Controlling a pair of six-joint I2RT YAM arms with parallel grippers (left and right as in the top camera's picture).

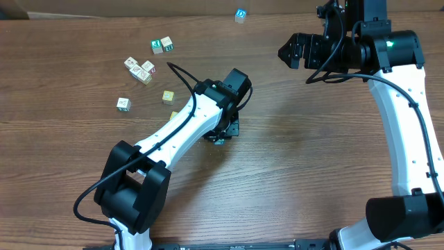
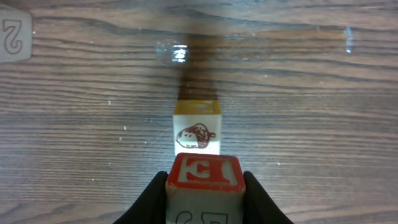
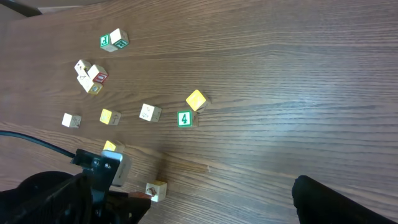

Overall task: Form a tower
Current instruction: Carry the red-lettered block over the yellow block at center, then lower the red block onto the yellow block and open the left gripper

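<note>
My left gripper (image 2: pixel 204 182) is shut on a white wooden cube (image 2: pixel 204 173) whose top face bears a red-framed letter. Its black fingers (image 2: pixel 155 196) press both sides of that cube. Just ahead of it on the table sits a single cube with an acorn picture and a yellow top (image 2: pixel 197 132), also seen as the acorn cube (image 3: pixel 156 190) in the right wrist view. From overhead the left gripper (image 1: pixel 222 133) covers both cubes. No tower shows in any view. My right gripper (image 1: pixel 291 50) hangs open and empty at the far right, well away from the cubes.
Loose cubes lie scattered at the far left (image 1: pixel 146 69), with a green-lettered pair (image 1: pixel 162 46) behind them and a blue one (image 1: pixel 241 14) at the far edge. A green "4" cube (image 3: pixel 184 118) and a yellow cube (image 3: pixel 196 99) lie together. A "2" cube (image 2: pixel 13 37) sits off to the left.
</note>
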